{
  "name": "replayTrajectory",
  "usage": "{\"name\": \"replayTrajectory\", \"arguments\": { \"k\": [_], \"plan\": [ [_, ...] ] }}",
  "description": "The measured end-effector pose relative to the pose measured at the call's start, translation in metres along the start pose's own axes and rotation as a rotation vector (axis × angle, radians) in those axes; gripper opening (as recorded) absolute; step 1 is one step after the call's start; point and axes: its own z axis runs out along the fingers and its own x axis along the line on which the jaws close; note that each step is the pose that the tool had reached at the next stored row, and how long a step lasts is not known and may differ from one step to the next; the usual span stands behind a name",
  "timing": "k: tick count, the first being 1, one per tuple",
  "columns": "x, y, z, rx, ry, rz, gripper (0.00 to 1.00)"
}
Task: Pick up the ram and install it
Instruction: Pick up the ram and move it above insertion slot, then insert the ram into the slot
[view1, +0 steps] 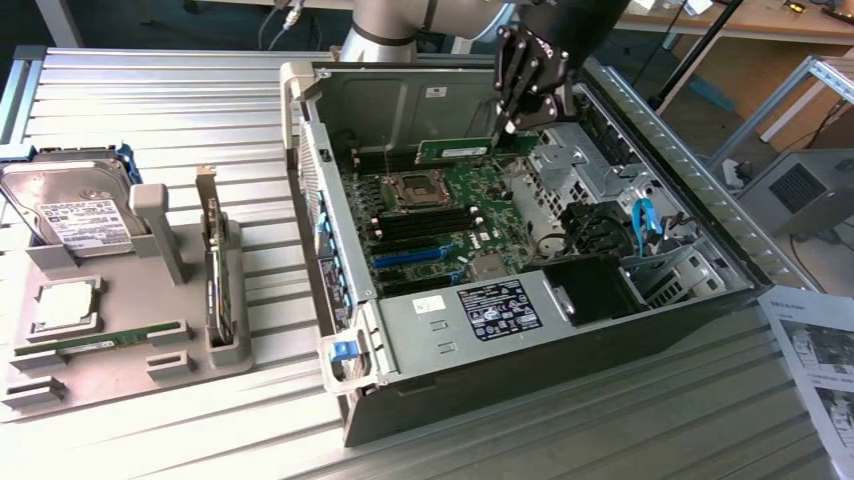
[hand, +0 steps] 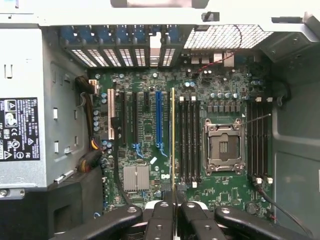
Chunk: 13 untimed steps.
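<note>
In the exterior view's upper centre, the long, thin green circuit-board ram (view1: 457, 151) is hanging over the open black computer case (view1: 441, 400), with the black gripper (view1: 514, 130) clamping it near the middle. Lining the stick up squarely with the black memory slots (hand: 189, 140) is looking essential. A ribbed metal table (view1: 160, 110) is carrying everything, and wooden desks (view1: 787, 20) are standing at the upper right.

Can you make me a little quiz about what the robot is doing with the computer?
1. True or false: the gripper is shut on the ram.
2. The held ram hangs over: A) the tray B) the motherboard C) the paper sheet.
3. Fill in: the hard drive sits at the exterior view's ____ side.
Key: 1 true; 2 B; 3 left.
</note>
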Motion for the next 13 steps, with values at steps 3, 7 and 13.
{"name": "replayTrajectory", "arguments": {
  "k": [3, 7, 13],
  "plan": [
    [-0.0035, 0.0000, 0.0006, 0.0000, 0.0000, 0.000, 0.12],
    [-0.0048, 0.0001, 0.0010, 0.0000, 0.0000, 0.000, 0.12],
    [-0.0049, 0.0001, 0.0010, 0.0000, 0.0000, 0.000, 0.12]
  ]
}}
